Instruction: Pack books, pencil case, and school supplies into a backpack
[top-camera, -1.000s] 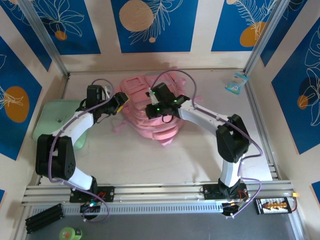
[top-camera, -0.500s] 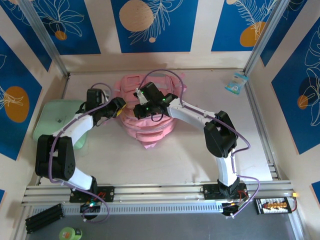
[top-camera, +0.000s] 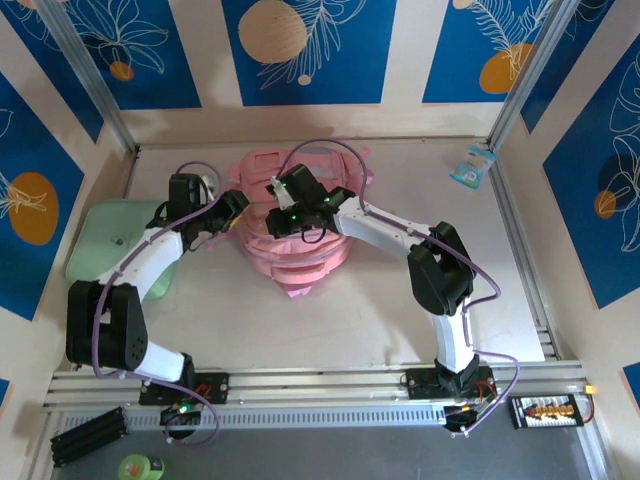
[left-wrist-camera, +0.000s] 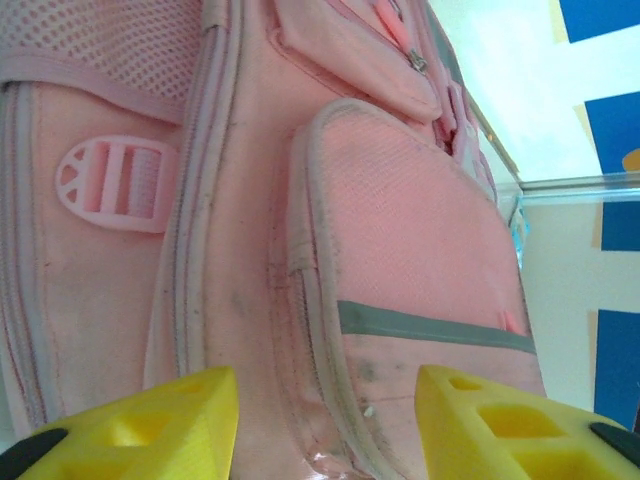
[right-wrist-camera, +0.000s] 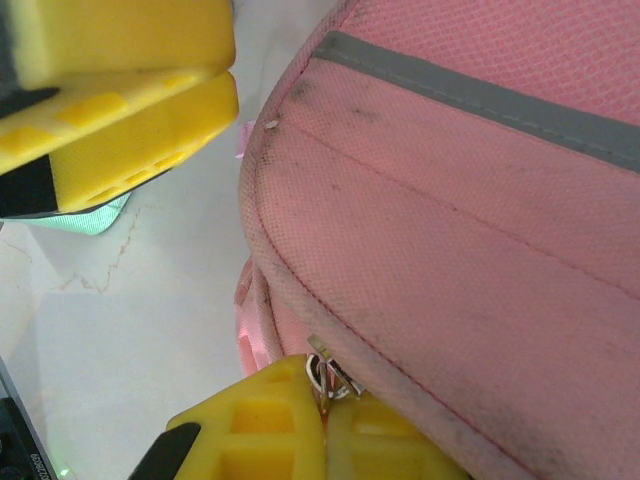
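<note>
One large, soft pink fabric backpack (top-camera: 300, 262) lies mid-worktop (top-camera: 330, 330), front pockets up, its long axis running near to far. It looks limp and light and would likely sag if lifted by loose cloth, so zips, straps or seams suit best. At its left side the left claw (left-wrist-camera: 325, 420) stands part open, gripping nothing visible. Beside it, the right claw (right-wrist-camera: 325, 415) is pinched closed on a small silver metal zip pull (right-wrist-camera: 325, 375)

The flat mint-green soft case (top-camera: 108, 236) lies left of the big soft pink backpack (top-camera: 300, 262). The small blue-and-white packet (top-camera: 471, 166) lies far to its right, further back.
</note>
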